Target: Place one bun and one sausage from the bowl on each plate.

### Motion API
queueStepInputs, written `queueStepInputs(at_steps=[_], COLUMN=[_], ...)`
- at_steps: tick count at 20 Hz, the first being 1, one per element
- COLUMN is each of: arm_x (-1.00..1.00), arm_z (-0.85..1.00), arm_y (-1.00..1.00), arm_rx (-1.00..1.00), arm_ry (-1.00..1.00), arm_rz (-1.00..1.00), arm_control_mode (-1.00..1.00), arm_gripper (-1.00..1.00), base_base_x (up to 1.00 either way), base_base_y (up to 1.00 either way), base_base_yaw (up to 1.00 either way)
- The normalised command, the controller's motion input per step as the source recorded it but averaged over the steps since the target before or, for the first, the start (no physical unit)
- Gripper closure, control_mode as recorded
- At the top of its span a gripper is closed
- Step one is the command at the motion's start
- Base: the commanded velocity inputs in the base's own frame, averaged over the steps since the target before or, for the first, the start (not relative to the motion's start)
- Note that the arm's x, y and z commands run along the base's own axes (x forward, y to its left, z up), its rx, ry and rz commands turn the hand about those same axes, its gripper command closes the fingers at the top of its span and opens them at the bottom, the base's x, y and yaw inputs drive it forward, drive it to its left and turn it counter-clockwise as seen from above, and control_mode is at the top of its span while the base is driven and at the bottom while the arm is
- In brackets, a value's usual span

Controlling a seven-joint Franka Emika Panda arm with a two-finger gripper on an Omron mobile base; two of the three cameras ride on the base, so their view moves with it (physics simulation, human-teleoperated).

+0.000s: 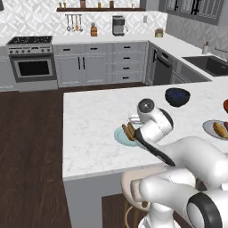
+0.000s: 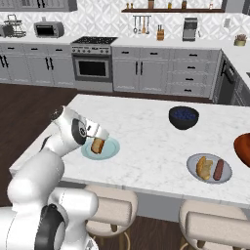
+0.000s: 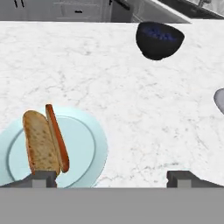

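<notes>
The pale teal-blue plate (image 3: 83,144) lies on the white marble island near its front edge. On it lie a toasted brown bun (image 3: 40,144) and a thin reddish-orange sausage (image 3: 58,139), side by side and touching, the sausage's far end reaching past the rim.

The grey plate (image 2: 194,172) lies further right along the same counter, well apart, carrying a golden bun (image 2: 204,167) and a dark red sausage (image 2: 218,169) side by side.

The glossy reddish-brown bowl (image 2: 242,148) sits just beyond the grey plate, cut off by the frame edge.
</notes>
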Motion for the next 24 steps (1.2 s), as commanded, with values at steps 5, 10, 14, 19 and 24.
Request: queueStepInputs(at_steps=[5, 10, 14, 19, 24], arm_x=[-0.05, -0.81, -1.00, -1.00, -0.25], arm_z=[0.83, 0.00, 0.00, -0.05, -0.31], arm_y=[0.07, 0.00, 0.03, -0.09, -0.22], arm_rx=[0.24, 0.23, 0.06, -0.10, 0.00], arm_ry=[0.44, 0.10, 0.02, -0.05, 0.03], arm_rz=[0.15, 0.27, 0.19, 0.11, 0.00], arm_control_mode=[-1.00, -1.00, -1.00, -1.00, -1.00], arm_gripper=[-1.00, -1.00, -1.00, -1.00, -1.00], base_base_x=[0.00, 0.00, 0.00, 0.00, 0.00], base_base_y=[0.00, 0.00, 0.00, 0.00, 0.00], base_base_yaw=[0.00, 0.00, 0.00, 0.00, 0.00])
